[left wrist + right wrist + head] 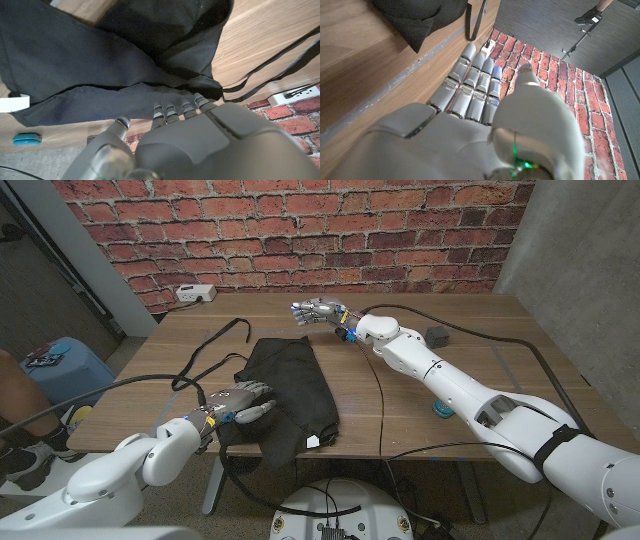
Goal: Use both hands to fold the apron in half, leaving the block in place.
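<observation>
Apron (290, 385) lies lengthwise, near-to-far; left robot hand (240, 402) presses it; right robot hand (318, 311) empty, fingers extended.

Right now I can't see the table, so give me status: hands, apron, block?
Left hand fingers on apron edge. Right hand open beyond apron. Apron looks folded. Block apart, undisturbed.

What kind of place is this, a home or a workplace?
Probably a lab or workshop, not a home: a bare wooden table before a brick wall, cables trailing across the table, and a power strip.
</observation>
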Motion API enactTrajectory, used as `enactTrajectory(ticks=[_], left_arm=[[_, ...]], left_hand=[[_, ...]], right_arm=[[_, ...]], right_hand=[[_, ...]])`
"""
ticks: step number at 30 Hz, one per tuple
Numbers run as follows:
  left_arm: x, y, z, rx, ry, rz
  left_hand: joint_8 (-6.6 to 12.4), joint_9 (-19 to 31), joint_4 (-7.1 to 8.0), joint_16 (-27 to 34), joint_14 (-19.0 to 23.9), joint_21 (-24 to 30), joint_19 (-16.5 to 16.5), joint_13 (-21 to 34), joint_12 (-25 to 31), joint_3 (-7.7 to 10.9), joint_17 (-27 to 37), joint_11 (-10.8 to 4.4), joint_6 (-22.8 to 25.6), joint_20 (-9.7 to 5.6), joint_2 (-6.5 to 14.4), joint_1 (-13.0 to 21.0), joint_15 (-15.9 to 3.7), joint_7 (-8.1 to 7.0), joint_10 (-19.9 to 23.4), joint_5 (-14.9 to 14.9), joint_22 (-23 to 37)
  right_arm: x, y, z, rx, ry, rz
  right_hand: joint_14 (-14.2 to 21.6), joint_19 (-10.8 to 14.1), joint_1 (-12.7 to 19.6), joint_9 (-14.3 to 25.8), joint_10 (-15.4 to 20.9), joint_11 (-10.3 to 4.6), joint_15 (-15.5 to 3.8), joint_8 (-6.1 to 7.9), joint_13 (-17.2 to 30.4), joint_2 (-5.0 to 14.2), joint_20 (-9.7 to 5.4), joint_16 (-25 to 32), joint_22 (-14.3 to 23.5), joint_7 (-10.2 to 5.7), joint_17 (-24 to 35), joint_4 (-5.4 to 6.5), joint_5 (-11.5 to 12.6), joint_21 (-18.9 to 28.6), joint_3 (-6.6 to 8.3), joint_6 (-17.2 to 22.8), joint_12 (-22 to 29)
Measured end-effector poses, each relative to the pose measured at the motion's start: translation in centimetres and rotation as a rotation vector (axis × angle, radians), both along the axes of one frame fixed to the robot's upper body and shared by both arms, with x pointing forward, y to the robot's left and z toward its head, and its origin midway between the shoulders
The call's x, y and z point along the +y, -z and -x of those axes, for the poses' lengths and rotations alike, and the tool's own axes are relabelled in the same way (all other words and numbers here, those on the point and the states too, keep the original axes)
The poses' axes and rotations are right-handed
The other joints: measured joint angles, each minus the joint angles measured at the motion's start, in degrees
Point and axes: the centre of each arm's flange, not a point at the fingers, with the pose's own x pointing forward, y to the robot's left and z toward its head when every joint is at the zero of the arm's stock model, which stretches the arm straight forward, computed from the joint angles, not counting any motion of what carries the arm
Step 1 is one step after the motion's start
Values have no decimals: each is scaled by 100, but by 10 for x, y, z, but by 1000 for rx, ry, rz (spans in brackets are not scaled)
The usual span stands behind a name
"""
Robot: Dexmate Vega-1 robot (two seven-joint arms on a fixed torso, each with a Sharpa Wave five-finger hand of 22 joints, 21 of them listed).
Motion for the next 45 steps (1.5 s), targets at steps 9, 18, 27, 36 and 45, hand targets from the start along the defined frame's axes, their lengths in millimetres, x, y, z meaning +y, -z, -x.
enactTrajectory(ticks=[9,18,27,36,45], left_arm=[[4,2,-3,-21,-9,-21],[7,5,-7,-37,-11,-32],[7,8,-11,-39,-2,-34],[7,9,-15,-38,2,-35],[7,12,-18,-39,-7,-40]], left_hand=[[0,0,-24,0,0,0,0,0,0,24,0,0,-51,0,0,0,0,10,0,0,0],[0,0,0,0,1,0,0,0,0,47,0,-1,-51,0,0,0,0,9,1,0,0],[0,0,0,0,1,0,0,0,0,47,0,-1,-51,0,0,0,0,9,1,0,0],[1,0,0,0,2,0,0,0,0,47,0,-1,-51,0,0,0,0,9,1,0,0],[1,0,25,0,2,0,0,0,0,71,0,-1,-51,0,0,0,0,9,2,0,0]], right_arm=[[-17,1,-5,16,17,-44],[-39,3,-12,25,42,-82],[-64,7,-17,38,73,-137],[-83,15,-20,51,98,-173],[-96,19,-22,57,113,-201]], right_hand=[[-128,-29,-88,1,-65,-21,39,0,-28,42,-12,1,0,-8,-49,25,0,-41,25,-118,-32],[-277,-110,-156,-27,-203,-2,74,0,-79,20,-33,-19,-1,-1,-106,41,-27,-78,8,-267,-118],[-348,-172,-262,-27,-226,21,83,0,-106,20,-12,-19,-1,29,-133,57,-27,-138,-8,-297,-139],[-439,-212,-329,-26,-304,65,113,0,-132,43,28,-19,-1,50,-185,80,-27,-161,-32,-360,-161],[-511,-287,-426,-26,-338,73,104,0,-159,31,41,-19,-1,60,-227,129,-27,-204,-31,-410,-183]])
